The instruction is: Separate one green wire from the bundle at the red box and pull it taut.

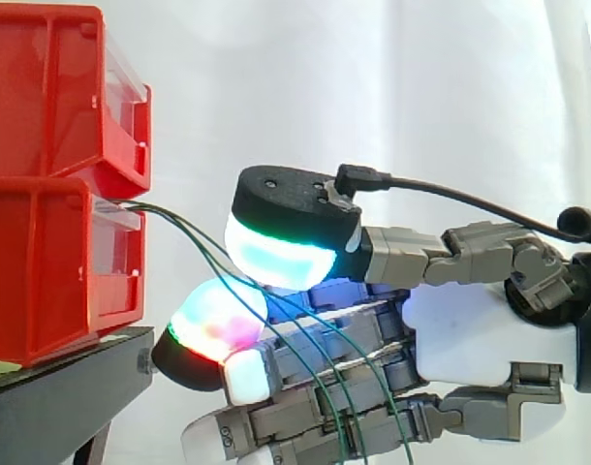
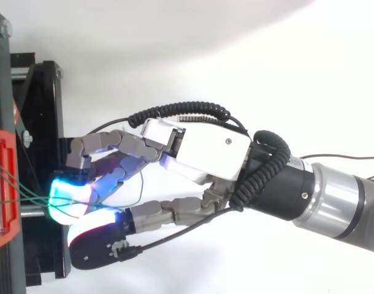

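The wires (image 1: 184, 225) leave the gap between the two stacked red boxes (image 1: 44, 271) and slope down to the right, away from the boxes, straight into the robot hand (image 1: 489, 329). There they pass between the thumb pad (image 1: 276, 257) and a glowing fingertip (image 1: 213, 320), which meet on them in a pinch. How many strands are caught I cannot tell, and several go on past the pinch and hang down over the fingers. The boxes lie directly ahead of the fingertips, so the wires' long axis runs almost along the arm's own line. By my reading, pulling taut means drawing straight back from the boxes, and only one strand should be held.
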Available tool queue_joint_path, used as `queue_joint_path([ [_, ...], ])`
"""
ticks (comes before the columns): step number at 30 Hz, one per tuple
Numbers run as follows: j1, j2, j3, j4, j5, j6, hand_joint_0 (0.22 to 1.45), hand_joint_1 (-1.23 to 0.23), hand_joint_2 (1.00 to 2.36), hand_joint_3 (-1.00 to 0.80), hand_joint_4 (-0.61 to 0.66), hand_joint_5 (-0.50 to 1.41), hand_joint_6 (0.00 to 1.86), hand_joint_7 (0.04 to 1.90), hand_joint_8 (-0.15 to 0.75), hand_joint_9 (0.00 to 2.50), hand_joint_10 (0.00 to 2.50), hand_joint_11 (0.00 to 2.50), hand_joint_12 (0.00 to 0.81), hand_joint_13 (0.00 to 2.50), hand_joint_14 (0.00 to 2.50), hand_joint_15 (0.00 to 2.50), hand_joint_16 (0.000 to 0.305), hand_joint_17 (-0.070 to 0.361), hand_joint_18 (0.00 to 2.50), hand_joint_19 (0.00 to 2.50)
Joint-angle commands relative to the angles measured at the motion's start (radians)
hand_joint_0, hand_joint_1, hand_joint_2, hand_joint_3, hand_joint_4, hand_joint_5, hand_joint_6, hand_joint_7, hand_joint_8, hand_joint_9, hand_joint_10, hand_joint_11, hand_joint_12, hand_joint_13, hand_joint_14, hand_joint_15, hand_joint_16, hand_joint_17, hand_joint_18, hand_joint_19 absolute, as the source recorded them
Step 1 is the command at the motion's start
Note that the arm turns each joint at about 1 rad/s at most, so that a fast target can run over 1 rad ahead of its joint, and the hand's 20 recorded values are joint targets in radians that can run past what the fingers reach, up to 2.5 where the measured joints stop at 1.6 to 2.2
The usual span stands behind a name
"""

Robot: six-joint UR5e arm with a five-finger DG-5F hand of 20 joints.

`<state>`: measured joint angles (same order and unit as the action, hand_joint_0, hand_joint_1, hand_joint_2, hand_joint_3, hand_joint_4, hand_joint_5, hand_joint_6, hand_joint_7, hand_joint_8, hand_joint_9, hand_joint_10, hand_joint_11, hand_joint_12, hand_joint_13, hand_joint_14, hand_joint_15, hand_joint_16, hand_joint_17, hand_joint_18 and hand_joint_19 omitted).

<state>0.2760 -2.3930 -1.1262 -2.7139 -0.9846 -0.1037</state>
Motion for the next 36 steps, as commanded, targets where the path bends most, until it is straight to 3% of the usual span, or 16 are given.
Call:
queue_joint_path([
  [1, 0.000, 0.000, 0.003, -0.006, 0.000, 0.010, 0.59, -0.68, 1.01, -0.28, 0.15, -0.17, 0.81, 1.06, 0.267, 0.92, 0.02, 0.63, 0.367, 0.65, 0.01, 0.30, 0.053, 0.120, 0.55, 0.35],
  [11, 0.000, 0.002, 0.020, -0.037, -0.011, 0.045, 0.58, -0.64, 1.01, -0.40, 0.19, -0.16, 0.87, 1.03, 0.273, 0.97, 0.02, 0.66, 0.367, 0.67, 0.01, 0.30, 0.052, 0.117, 0.57, 0.36],
  [19, -0.003, 0.003, 0.049, -0.121, -0.022, 0.079, 0.58, -0.65, 1.02, -0.23, 0.14, -0.16, 0.90, 1.08, 0.279, 0.97, 0.02, 0.70, 0.365, 0.68, 0.01, 0.32, 0.051, 0.116, 0.59, 0.37],
  [26, -0.003, 0.009, 0.066, -0.196, -0.026, 0.111, 0.60, -0.70, 1.02, -0.19, 0.10, -0.17, 0.91, 1.11, 0.279, 0.98, 0.02, 0.73, 0.367, 0.69, 0.01, 0.33, 0.051, 0.114, 0.61, 0.37],
  [32, -0.004, 0.031, 0.066, -0.230, -0.026, 0.116, 0.63, -0.78, 1.01, -0.33, 0.11, -0.17, 0.91, 1.06, 0.270, 0.97, 0.02, 0.74, 0.363, 0.69, 0.01, 0.32, 0.051, 0.114, 0.61, 0.36],
  [36, -0.008, 0.035, 0.066, -0.239, -0.026, 0.116, 0.61, -0.73, 1.00, -0.49, 0.15, -0.17, 0.90, 1.04, 0.266, 0.99, 0.02, 0.73, 0.360, 0.69, 0.01, 0.32, 0.050, 0.113, 0.63, 0.38],
])
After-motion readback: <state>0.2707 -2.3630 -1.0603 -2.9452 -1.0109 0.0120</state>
